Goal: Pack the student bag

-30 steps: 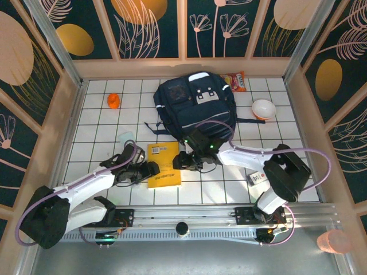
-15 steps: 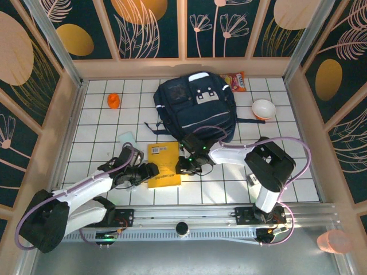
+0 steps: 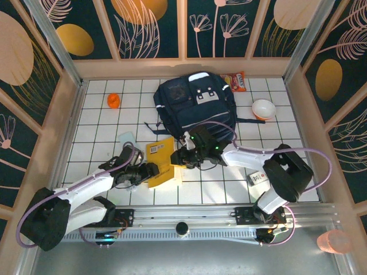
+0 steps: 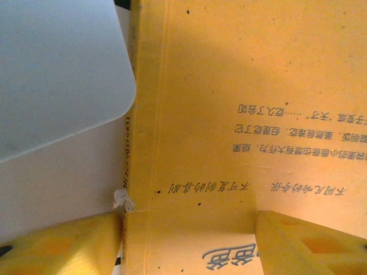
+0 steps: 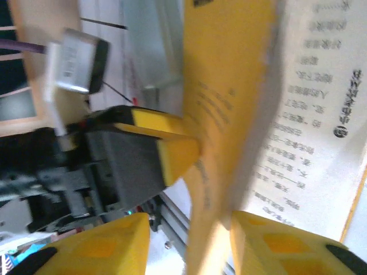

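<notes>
Student bag [image 3: 195,109] near far wall [image 3: 183,67]; yellow book [image 3: 162,162] tilted beside near edge.

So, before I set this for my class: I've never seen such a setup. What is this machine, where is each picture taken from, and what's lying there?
It is two robot arms bolted at the near edge of a white tiled table, each ending in two yellow jaws. The overhead picture looks down from behind them: the left arm on the left, the right arm on the right. The other two pictures come from small cameras on each wrist, looking along the jaws. On the table lie a navy student bag, a yellow book, a white bowl, an orange object and a snack packet. Both arms meet at the book. The left jaws stand open over its cover; the right jaws straddle its raised edge, though whether they pinch it is unclear.
</notes>
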Controlling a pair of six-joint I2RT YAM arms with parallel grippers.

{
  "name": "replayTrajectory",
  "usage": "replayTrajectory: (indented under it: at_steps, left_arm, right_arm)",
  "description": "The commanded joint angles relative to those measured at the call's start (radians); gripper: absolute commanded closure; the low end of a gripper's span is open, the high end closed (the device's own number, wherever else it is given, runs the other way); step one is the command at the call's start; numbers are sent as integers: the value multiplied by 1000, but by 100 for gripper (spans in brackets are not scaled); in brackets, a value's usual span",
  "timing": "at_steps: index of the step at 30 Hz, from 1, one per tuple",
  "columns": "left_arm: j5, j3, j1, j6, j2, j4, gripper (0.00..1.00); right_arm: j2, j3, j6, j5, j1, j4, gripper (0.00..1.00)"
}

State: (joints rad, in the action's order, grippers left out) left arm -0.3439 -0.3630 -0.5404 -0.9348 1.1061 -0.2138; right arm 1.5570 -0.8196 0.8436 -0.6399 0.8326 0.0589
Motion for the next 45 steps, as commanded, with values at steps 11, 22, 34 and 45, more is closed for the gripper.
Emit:
replayTrajectory:
  at_steps: [11, 22, 34, 45]
  left_arm:
    - [-53, 11, -19, 6, 41, 89, 38]
    - [-115, 18, -19, -18, 40, 193, 40]
    - [-240, 37, -18, -115, -106, 402, 37]
    - [-149, -30, -19, -17, -82, 276, 72]
  right_arm:
    - [84, -100, -56, 166, -30, -246, 47]
    - [230, -122, -67, 106, 42, -252, 47]
    - [192, -37, -27, -78, 13, 25, 86]
    - [117, -22, -17, -65, -27, 24, 78]
